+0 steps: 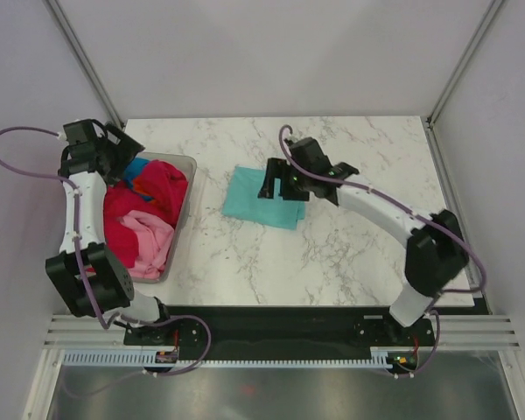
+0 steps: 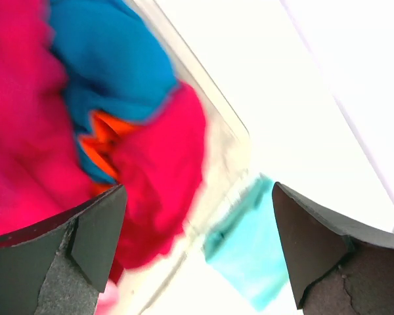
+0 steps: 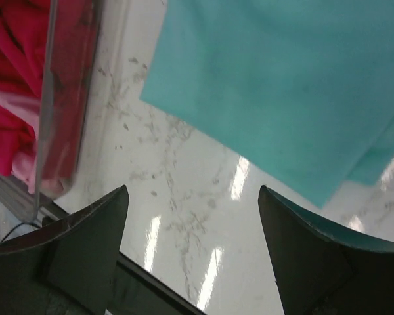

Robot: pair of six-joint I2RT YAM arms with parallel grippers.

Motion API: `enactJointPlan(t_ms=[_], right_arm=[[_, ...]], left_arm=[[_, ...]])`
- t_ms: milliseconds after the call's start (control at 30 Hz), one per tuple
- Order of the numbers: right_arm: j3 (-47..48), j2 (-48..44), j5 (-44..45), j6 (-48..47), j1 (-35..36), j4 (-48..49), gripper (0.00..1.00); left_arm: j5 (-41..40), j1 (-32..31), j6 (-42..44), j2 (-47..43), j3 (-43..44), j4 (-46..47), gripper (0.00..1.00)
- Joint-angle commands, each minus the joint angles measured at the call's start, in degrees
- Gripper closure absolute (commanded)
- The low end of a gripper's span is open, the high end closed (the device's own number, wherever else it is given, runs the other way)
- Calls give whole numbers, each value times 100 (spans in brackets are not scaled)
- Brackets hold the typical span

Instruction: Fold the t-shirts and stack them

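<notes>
A folded teal t-shirt (image 1: 264,199) lies flat on the marble table; it also shows in the right wrist view (image 3: 282,92) and in the left wrist view (image 2: 253,252). A grey tub (image 1: 182,206) at the left holds a heap of tees: crimson red (image 1: 153,197), light pink (image 1: 149,241) and bright blue (image 1: 136,168). My left gripper (image 1: 121,150) hovers open and empty over the tub's far end. In its view (image 2: 198,252) the red (image 2: 157,170) and blue (image 2: 111,65) tees lie below. My right gripper (image 1: 280,185) is open and empty above the teal tee.
An orange cloth (image 2: 105,141) peeks out between the blue and red tees. The tub's clear wall (image 3: 65,98) shows at the left of the right wrist view. White enclosure walls surround the table (image 1: 350,254).
</notes>
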Motion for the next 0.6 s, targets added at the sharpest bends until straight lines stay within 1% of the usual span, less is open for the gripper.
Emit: enactJointPlan(t_ms=[0,33,67,100,133,167,200,267,333,367,433,467,533,567], right_arm=[[1434,1349,602,40,110,-195,12],[1759,1692,707,49,136,-310,13],[2371,2322,734,49,145,-441,13],[2621,2589,821,136,145,-695,13],[2832,2827,953,180,154,-802,13],[3096,3195,1093,233,145,-855,14],[3194,3364,1138,303,145,-856,13],[3553,3889,1156,444,145,-856,13],[3853,4252,1165,549,145,-943,14],[4167,4610,1139,576,145,-996,14],[4538,4972,1147,620,128,-1057,14],[4966,5357,1139,620,110,-1084,14],[5530,5824,999,594,14,-1102,13],[6298,6383,806,559,-21,-1058,13]], left_arm=[[368,-313,473,-757,-522,-93,0],[518,-340,526,-1063,-662,-111,0],[650,-410,631,-1275,-1047,-111,0],[747,-454,667,-1469,-1251,-103,0],[774,-480,832,-1888,-1453,-76,0],[722,-576,956,-2067,-1785,-67,0],[321,-621,1027,-2242,-1945,-67,0],[11,-752,1089,-2716,-2331,90,0],[27,-770,1054,-2876,-2351,169,0],[62,-779,1028,-2955,-2334,213,0],[97,-779,958,-2965,-2308,249,0],[115,-779,940,-2965,-2316,240,0],[220,-779,878,-2982,-2377,258,0],[247,-779,861,-3000,-2404,249,0]])
